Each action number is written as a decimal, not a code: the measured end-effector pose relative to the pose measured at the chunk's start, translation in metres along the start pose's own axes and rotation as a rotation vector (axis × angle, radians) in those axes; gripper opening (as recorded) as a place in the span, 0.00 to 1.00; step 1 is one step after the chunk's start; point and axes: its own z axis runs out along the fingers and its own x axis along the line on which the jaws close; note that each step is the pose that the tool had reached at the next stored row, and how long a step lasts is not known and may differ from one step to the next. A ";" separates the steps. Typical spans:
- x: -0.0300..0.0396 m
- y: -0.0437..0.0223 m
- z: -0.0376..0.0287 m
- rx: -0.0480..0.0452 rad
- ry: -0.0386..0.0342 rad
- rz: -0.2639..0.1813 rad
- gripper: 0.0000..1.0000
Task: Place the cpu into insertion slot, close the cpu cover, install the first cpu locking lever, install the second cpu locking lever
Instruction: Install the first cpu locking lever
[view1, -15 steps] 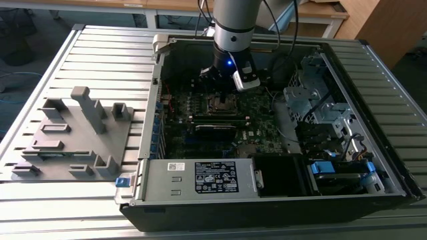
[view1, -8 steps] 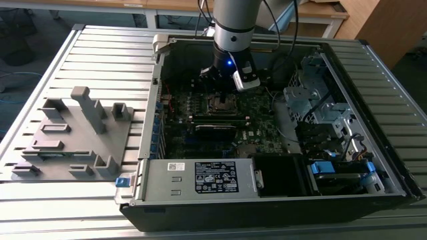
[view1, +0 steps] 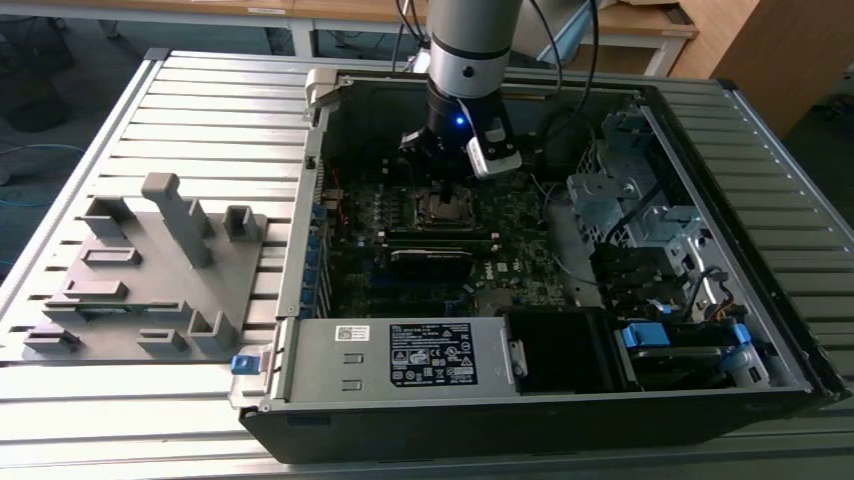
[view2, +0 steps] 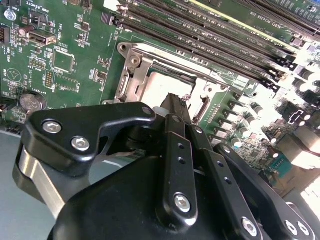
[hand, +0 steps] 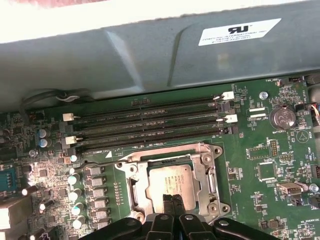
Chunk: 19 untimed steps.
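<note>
Two slim black fingertips (hand: 168, 204) of the arm's black metal gripper (hand: 172, 202) are pressed together with nothing between them, so the gripper is clenched and carries nothing. In both wrist views the tips sit at the near edge of the cpu (hand: 172, 180), a small flat square chip with a dull silver-grey top, directly under the gripper. Whether they touch it cannot be told.

The chip lies flat in the insertion slot (view1: 447, 210), the small square socket with a silvery rim straight below the gripper in the exterior view. Around the chip lies the cpu cover (hand: 201, 175), a thin silver metal frame with a cut-out centre. It is down flat over the socket, and the chip's top shows through the opening. Whether the locking levers are latched cannot be made out.

Just beyond the fingertips, four long black memory slots (hand: 150, 120) run across the green motherboard (hand: 260, 150), and past those rises the grey case wall (hand: 150, 55). Well apart from the gripper, at the exterior view's left, a grey moulded parts tray (view1: 147, 270) rests on the slatted metal table (view1: 200, 100).
</note>
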 end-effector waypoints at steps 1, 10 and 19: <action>0.0000 0.0000 0.0000 -0.0001 0.0000 0.000 0.10; 0.0000 0.0000 -0.0026 0.0003 0.0001 0.000 0.10; 0.0000 0.0001 -0.0084 0.0002 0.0001 0.000 0.10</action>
